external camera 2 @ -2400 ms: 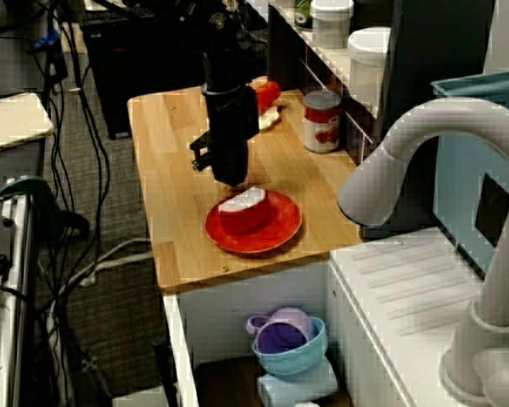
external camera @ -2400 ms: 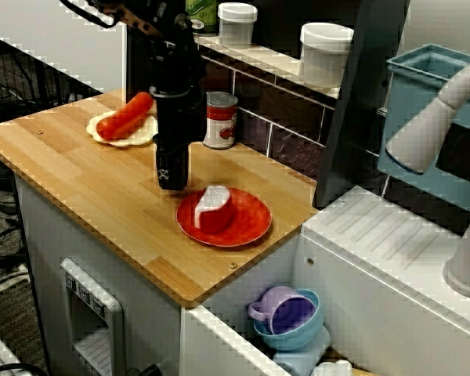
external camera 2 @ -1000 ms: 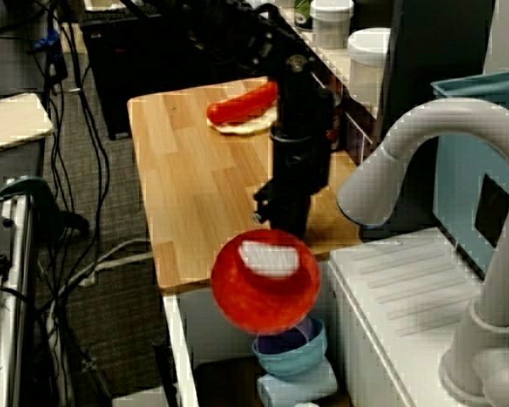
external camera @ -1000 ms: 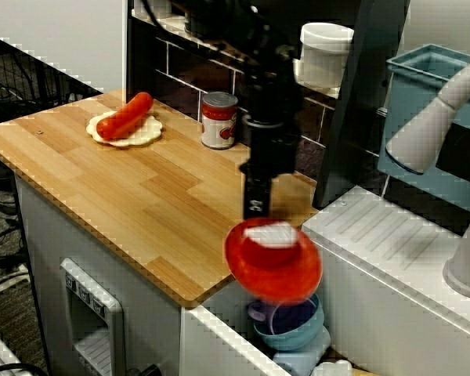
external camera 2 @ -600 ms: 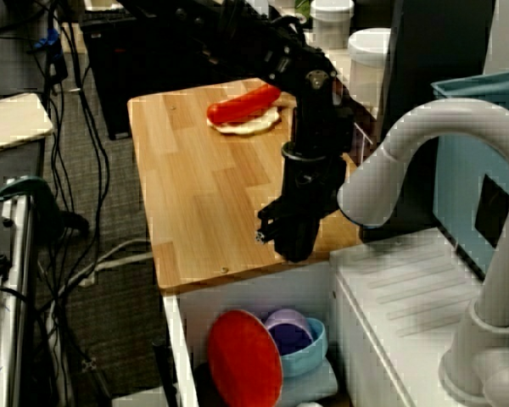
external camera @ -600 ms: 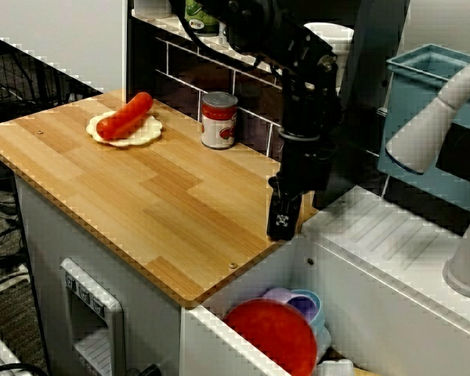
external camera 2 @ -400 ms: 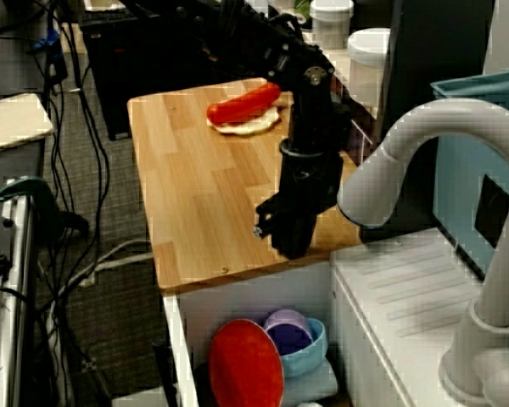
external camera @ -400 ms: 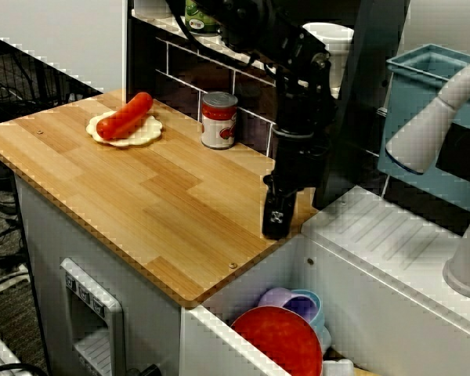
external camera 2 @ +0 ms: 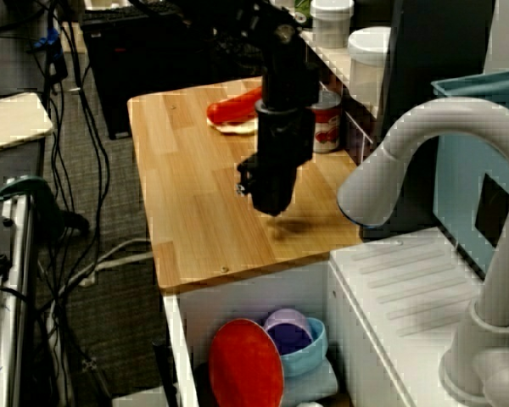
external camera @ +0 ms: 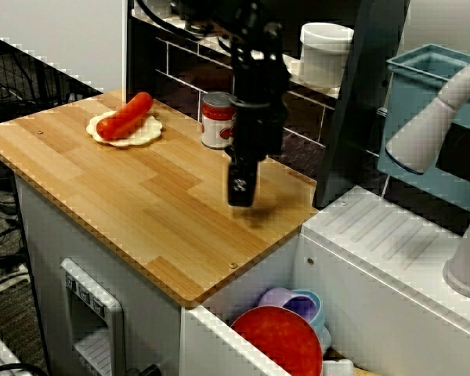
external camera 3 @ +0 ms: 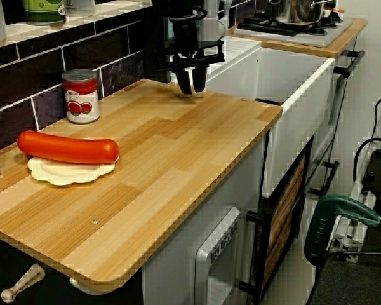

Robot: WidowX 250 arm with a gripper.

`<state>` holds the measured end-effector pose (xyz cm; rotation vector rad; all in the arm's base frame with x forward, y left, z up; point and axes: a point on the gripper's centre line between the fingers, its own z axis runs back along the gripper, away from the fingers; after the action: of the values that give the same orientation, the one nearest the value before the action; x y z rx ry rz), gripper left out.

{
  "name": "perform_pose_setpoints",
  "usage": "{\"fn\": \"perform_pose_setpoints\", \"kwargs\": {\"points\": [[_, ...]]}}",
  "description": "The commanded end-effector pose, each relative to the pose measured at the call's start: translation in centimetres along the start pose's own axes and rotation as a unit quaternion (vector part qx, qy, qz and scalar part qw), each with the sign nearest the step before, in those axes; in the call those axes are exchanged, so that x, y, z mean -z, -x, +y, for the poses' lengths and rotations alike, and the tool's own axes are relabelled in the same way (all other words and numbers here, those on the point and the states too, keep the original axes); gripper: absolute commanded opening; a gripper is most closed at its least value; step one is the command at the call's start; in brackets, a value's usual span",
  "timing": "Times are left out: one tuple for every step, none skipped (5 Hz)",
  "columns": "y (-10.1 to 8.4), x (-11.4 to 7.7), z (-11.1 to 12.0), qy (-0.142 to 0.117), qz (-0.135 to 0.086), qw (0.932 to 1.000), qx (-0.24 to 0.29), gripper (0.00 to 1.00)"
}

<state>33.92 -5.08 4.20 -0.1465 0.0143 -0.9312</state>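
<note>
My gripper [external camera: 240, 196] hangs just above the wooden counter [external camera: 133, 204], right of its middle, a short way from the right edge. In the low view along the counter the gripper [external camera 3: 192, 81] points down with its fingers [external camera 3: 184, 77] apart and nothing between them. The view from the side shows the gripper [external camera 2: 270, 203] casting a shadow on the wood. A red plate [external camera: 278, 341] lies in the open space below the counter's right end; it stands tilted on its edge there [external camera 2: 246, 365]. Nearest on the counter is a red and white can [external camera: 218, 120].
A red sausage [external camera: 125, 115] rests on a small white plate at the counter's far left corner [external camera 3: 66, 147]. A blue bowl [external camera 2: 312, 349] and a purple cup [external camera 2: 284, 325] sit beside the red plate. White jars [external camera: 325, 47] line the shelf behind. A white sink unit and faucet [external camera 2: 424, 144] stand to the right.
The red plate left the counter's right end, dropped off the edge and came to rest below by the bowl. The gripper then swung back left over the wood, empty.
</note>
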Motion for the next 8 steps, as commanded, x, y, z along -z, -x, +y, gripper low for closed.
{"fn": "perform_pose_setpoints", "kwargs": {"points": [[4.2, -3.2, 0.2, -0.067, -0.020, 0.9975, -0.012, 1.00], [6.5, -3.5, 0.4, -0.083, -0.022, 0.9957, -0.035, 1.00], [8.5, -4.0, 0.7, -0.082, -0.019, 0.9922, -0.092, 1.00], [10.3, -4.6, 0.7, -0.104, -0.020, 0.9779, -0.180, 1.00], [11.4, -5.1, 1.1, -0.110, -0.021, 0.9680, -0.225, 1.00], [12.3, -5.7, 1.6, -0.110, -0.027, 0.9596, -0.258, 1.00], [13.1, -6.5, 2.3, -0.118, -0.033, 0.9487, -0.292, 1.00], [13.8, -6.9, 3.0, -0.138, -0.047, 0.9349, -0.324, 1.00]]}}
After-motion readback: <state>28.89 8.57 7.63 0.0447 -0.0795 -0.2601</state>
